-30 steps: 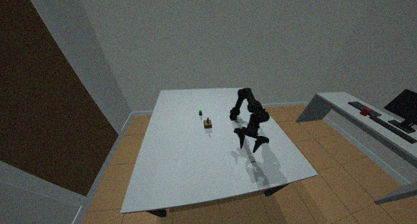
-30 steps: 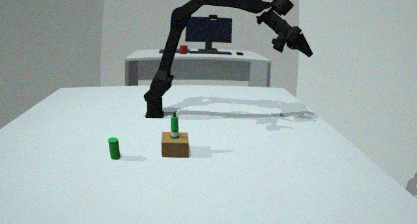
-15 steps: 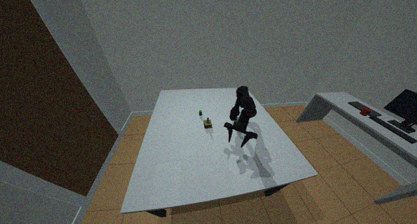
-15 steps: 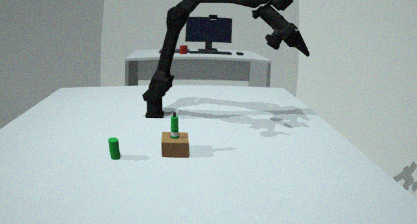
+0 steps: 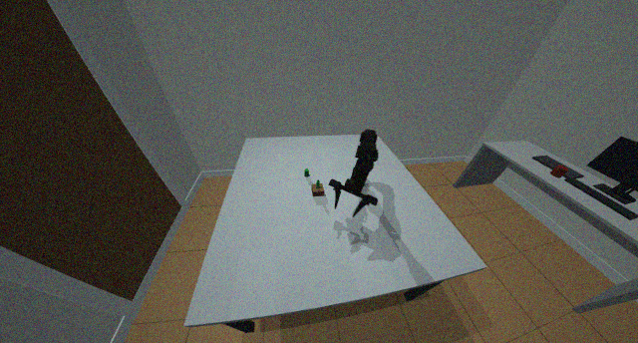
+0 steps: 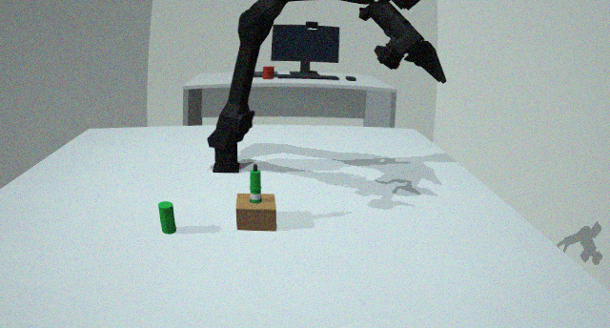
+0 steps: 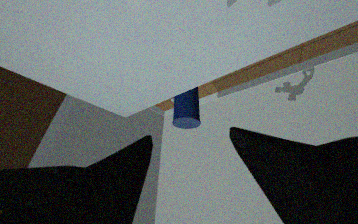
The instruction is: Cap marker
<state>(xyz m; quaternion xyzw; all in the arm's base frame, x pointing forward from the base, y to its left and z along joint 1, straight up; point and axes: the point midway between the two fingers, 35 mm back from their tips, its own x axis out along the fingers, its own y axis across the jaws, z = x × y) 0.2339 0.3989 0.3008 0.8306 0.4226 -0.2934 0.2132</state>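
Note:
The green marker (image 5: 318, 182) (image 6: 255, 180) stands upright in the brown holder block (image 5: 318, 191) (image 6: 256, 219), its dark tip bare at the top. The green cap (image 5: 306, 172) (image 6: 167, 217) stands upright on the table (image 5: 269, 263) (image 6: 143, 280) (image 7: 80, 40), apart from the block, to its left in the exterior view. My gripper (image 5: 345, 212) (image 7: 190, 136) is open, with nothing between its fingers. It hangs high above the table, well to the right of the marker and cap in the exterior view. The wrist view shows neither marker nor cap.
A blue cylinder (image 7: 186, 107) shows past the table's edge in the wrist view. A separate desk holds a monitor (image 5: 618, 161) (image 6: 305, 44) and a red mug (image 5: 559, 171) (image 6: 268, 72). The arm casts shadows on the table and wall.

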